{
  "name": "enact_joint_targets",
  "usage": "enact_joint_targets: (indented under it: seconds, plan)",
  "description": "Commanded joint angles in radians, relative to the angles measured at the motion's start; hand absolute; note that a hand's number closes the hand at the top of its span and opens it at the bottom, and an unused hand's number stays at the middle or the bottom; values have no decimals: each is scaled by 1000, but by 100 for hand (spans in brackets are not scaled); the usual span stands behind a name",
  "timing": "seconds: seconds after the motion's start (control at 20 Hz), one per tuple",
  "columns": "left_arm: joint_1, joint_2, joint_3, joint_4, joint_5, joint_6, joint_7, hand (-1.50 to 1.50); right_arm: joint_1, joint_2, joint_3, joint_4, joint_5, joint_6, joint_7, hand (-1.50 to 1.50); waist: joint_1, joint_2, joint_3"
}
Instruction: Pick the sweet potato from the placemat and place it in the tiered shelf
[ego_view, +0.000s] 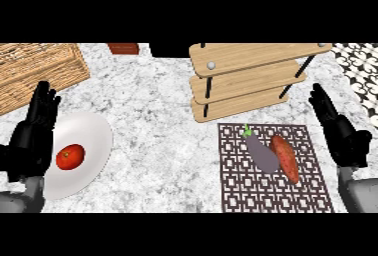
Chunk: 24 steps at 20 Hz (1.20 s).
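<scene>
An orange-red sweet potato (285, 159) lies on the dark patterned placemat (244, 192), right of centre. Touching its left side is a grey-purple eggplant (260, 152) with a green stem. The wooden tiered shelf (247, 80) stands just behind the placemat, with nothing on its boards. My right hand (340, 134) is open at the right edge, fingers up, beside the placemat and apart from the sweet potato. At the left edge, my left hand (32, 134) is open too, fingers up, overlapping the rim of a plate.
A white plate (87, 140) with a red tomato (71, 156) lies at the left. A wicker basket (37, 70) fills the back left corner. A small red-brown block (123, 48) sits at the back edge. Marble counter lies between plate and placemat.
</scene>
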Motion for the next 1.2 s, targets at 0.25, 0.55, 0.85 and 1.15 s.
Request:
enact_joint_targets:
  seconds: [0.25,0.55,0.85,1.15]
  plan:
    - [-39,-17,-27,-11,-3,-24,23,0,-153,53,104,-17,-317,541,-73,150,49,50,19]
    - [-29,-40,-31,4,18,-33,71,0,-210,-18,-117,289,-584,779,-45,-150,21,48,16]
    - [15,-66,-42,5,0,-30,39,0,-264,-272,-123,331,-554,1177,-66,-150,9,40,14]
    - [-24,-47,-39,-16,-13,-26,91,0,-333,-364,-71,156,-280,1220,-104,-150,5,37,14]
